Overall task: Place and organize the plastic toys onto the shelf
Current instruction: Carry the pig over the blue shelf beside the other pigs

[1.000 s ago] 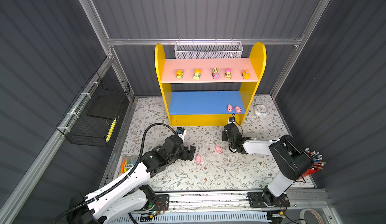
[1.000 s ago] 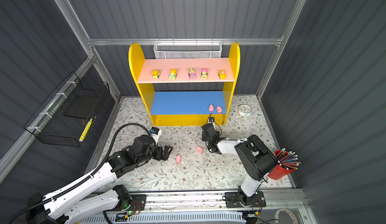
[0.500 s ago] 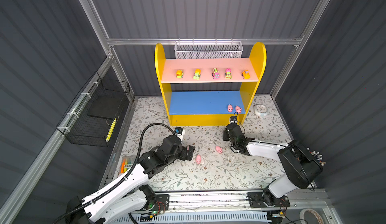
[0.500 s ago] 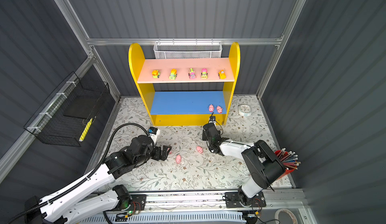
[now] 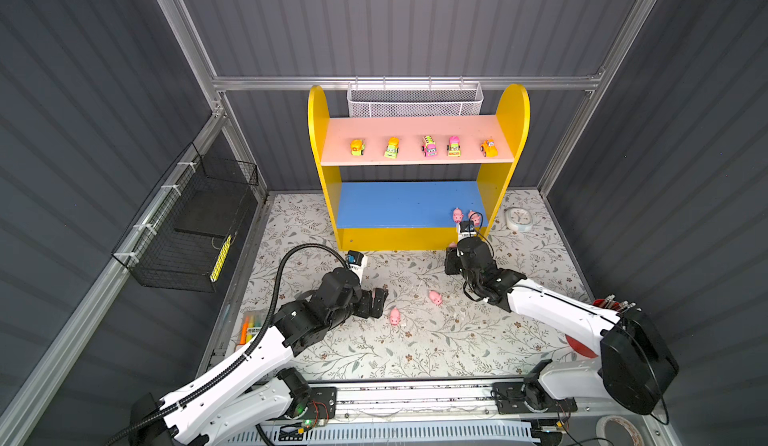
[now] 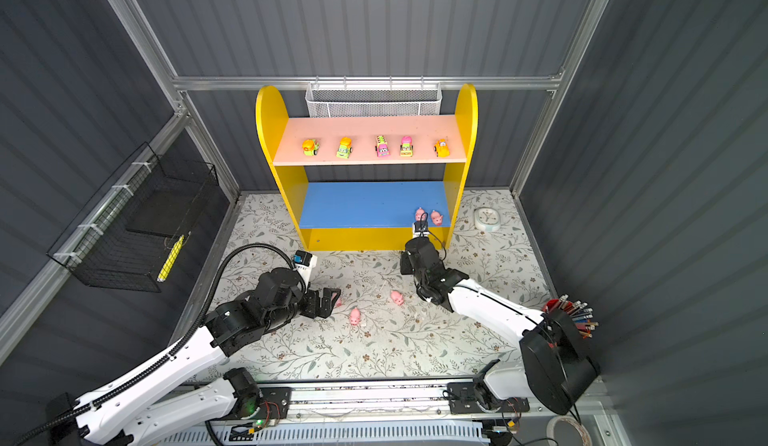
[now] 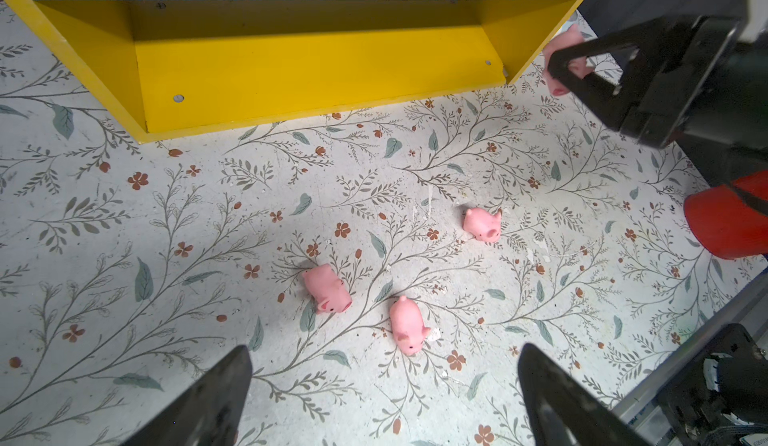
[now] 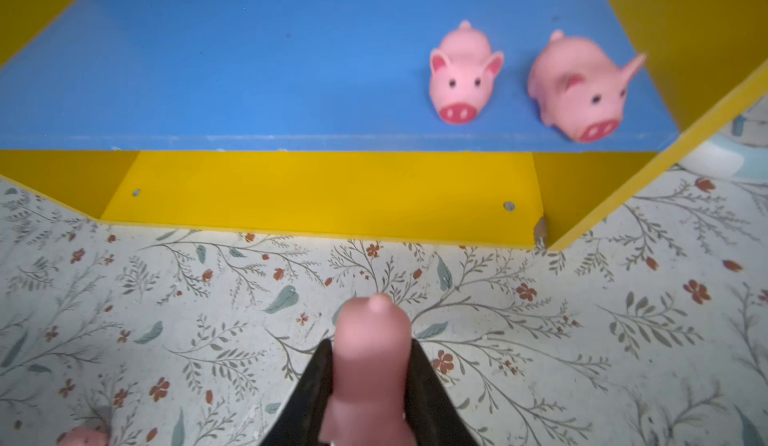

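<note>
Right hand (image 8: 370, 348), clamped on a tiny pink pig figure (image 8: 368, 381), now hangs nearer the yellow two-tier shelf (image 5: 318, 132); left hand (image 7: 385, 356) gapes apart. Five plastic toy vehicles (image 5: 429, 146) and two pigs (image 5: 457, 215) sit shelved; three loose pigs (image 7: 327, 288) wait mid-frame.

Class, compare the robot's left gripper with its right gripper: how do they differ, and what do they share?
The left gripper is open and empty; the right gripper is shut on a pink pig. The left gripper hovers over loose pigs on the floral mat; the right gripper points at the shelf's blue board, where two pigs sit. Both have black fingers.
</note>
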Controlling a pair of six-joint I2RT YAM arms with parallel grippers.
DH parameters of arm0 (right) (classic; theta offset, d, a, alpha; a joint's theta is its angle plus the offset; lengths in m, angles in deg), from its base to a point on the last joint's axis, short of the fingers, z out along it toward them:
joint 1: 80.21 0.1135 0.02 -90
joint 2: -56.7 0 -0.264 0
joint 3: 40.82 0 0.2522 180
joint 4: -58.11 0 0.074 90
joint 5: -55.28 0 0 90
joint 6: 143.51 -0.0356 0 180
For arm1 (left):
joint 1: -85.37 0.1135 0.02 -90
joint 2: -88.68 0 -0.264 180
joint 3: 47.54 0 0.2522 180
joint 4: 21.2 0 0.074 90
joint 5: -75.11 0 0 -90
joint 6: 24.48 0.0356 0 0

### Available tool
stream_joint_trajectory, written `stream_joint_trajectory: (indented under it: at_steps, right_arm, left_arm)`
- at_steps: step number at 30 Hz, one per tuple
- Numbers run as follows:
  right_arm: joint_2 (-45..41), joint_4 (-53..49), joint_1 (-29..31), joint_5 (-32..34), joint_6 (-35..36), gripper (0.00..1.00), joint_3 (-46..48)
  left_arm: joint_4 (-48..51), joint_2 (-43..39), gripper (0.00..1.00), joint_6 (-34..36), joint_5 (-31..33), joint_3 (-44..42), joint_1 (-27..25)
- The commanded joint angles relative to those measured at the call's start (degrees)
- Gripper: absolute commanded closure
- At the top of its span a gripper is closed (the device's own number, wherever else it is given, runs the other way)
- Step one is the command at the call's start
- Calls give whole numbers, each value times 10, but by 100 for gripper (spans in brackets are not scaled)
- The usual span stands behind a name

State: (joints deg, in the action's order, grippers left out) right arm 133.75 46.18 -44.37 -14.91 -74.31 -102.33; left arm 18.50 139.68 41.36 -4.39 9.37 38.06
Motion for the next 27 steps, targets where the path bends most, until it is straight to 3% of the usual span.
stream_joint_trajectory:
  at_steps: [1, 11, 27]
  right_arm:
    - [-5, -70, 2, -14, 27, 70, -48]
    - [51, -113, -9, -44, 71, 70, -158]
    - [169, -116, -67, -93, 82, 70, -269]
  left_arm:
    - [7, -1, 0, 2, -1, 22, -3]
    - [12, 14, 0, 11, 1, 47, -3]
    - [8, 66, 0, 30, 21, 85, 1]
